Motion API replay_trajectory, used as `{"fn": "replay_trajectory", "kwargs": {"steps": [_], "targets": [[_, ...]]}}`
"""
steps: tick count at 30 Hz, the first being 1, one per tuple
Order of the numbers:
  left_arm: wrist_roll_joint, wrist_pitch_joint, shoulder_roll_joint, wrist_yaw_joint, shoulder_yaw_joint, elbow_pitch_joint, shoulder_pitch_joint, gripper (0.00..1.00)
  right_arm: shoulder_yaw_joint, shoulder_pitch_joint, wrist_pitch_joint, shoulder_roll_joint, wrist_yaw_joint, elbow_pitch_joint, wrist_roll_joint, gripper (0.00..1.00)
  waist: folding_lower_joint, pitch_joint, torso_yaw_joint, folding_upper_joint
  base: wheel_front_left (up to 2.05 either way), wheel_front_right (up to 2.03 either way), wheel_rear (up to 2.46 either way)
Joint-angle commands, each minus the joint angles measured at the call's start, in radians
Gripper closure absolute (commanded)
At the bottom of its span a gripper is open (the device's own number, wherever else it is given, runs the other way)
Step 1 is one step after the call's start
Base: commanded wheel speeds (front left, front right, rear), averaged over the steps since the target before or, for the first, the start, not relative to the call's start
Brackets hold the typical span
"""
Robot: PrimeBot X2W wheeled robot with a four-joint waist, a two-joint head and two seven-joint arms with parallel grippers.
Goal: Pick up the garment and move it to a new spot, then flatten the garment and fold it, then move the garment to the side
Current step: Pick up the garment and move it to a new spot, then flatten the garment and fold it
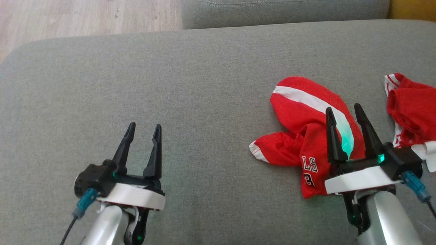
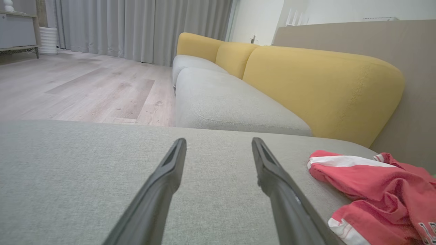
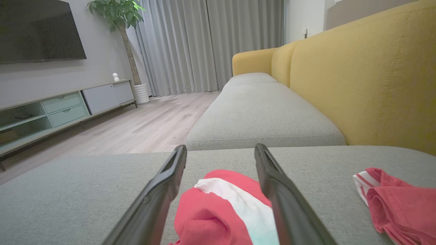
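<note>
A crumpled red garment (image 1: 299, 105) with a white stripe and white lettering lies on the grey cushion (image 1: 190, 85), right of centre. My right gripper (image 1: 343, 109) hovers over its near part, open, with nothing between the fingers. The right wrist view has the garment (image 3: 221, 207) lying between and under the open right gripper (image 3: 220, 147). My left gripper (image 1: 144, 127) stands open over bare cushion at the lower left, well apart from the cloth. From the left wrist, the garment (image 2: 374, 183) lies to the right of the open left gripper (image 2: 218, 141).
A second red-and-white bundle of cloth (image 1: 412, 115) lies at the cushion's right edge (image 3: 398, 204). Beyond the cushion runs a grey sofa seat (image 3: 259, 115) with a yellow backrest (image 3: 368, 75). Wooden floor (image 1: 68, 17) lies off the far left, with a TV cabinet (image 3: 68, 105) farther away.
</note>
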Motion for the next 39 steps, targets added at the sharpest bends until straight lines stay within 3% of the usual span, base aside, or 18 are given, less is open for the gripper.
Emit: {"fn": "replay_trajectory", "kwargs": {"steps": [1, 17, 26, 35, 36, 37, 39], "targets": [[0.021, -0.009, 0.001, -0.01, 0.054, -0.034, -0.031, 0.0, 0.02, -0.008, -0.011, 0.004, 0.007, -0.033, -0.007, 0.0, 0.0001, 0.0, 0.0, 0.0, 0.0, 0.0, 0.0], [0.12, -0.009, -0.078, -0.068, 0.141, -0.015, -0.015, 0.0, 0.021, -0.001, -0.011, 0.004, 0.007, 0.001, -0.018, 0.0, 0.0001, 0.011, 0.017, 0.0, 0.0, 0.0, 0.0], [0.122, -0.009, -0.093, -0.072, 0.129, 0.009, -0.036, 0.0, -0.039, -0.129, 0.044, 0.004, 0.007, 0.177, -0.143, 0.0, 0.0001, 0.051, 0.054, 0.0, 0.0, 0.0, 0.0], [0.102, -0.009, -0.101, -0.073, 0.089, 0.026, -0.051, 0.0, -0.091, -0.275, 0.238, 0.004, 0.007, 0.423, -0.259, 0.0, 0.0001, 0.062, 0.089, 0.0, 0.0, 0.0, 0.0], [0.101, -0.009, -0.101, -0.073, 0.086, 0.028, -0.053, 0.0, -0.087, -0.284, 0.24, 0.004, 0.007, 0.439, -0.257, 0.45, 0.0001, 0.061, 0.092, 0.0, 0.0, 0.0, 0.0], [0.099, -0.009, -0.102, -0.073, 0.084, 0.031, -0.054, 0.0, -0.082, -0.293, 0.229, 0.004, 0.007, 0.446, -0.249, 1.0, 0.0001, 0.06, 0.094, 0.0, 0.0, 0.0, 0.0], [0.097, -0.009, -0.102, -0.073, 0.083, 0.036, -0.055, 0.0, -0.082, -0.309, 0.195, 0.004, 0.007, 0.452, -0.236, 1.0, 0.0001, 0.057, 0.096, 0.0, 0.0, 0.0, 0.0]]}}
